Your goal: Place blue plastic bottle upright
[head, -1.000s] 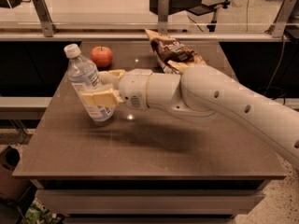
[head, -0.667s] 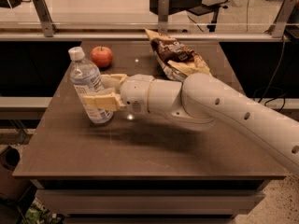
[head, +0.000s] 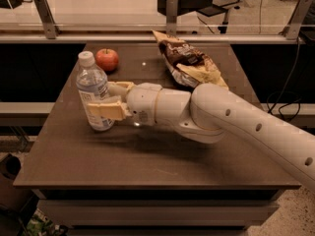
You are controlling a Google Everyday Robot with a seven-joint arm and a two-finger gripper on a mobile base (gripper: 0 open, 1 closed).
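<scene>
While claw (head: 102, 102) clasps blue plastic bottle (head: 91, 82), tilted

No lettering, number or brand mark can be read anywhere. The blue plastic bottle (head: 91, 78), leaning slightly on the counter (head: 147, 154), carries a pale blue-and-white label (head: 94, 90) around its middle and lower body; the print on it is too small to make out. The hand (head: 102, 101) is clasped on the bottle over that label, one finger across the bottle's front and the other behind it. The crumpled snack bag (head: 189, 63), to the right of the bottle and farther back on the counter, shows brown and tan printing whose words cannot be made out.
</scene>
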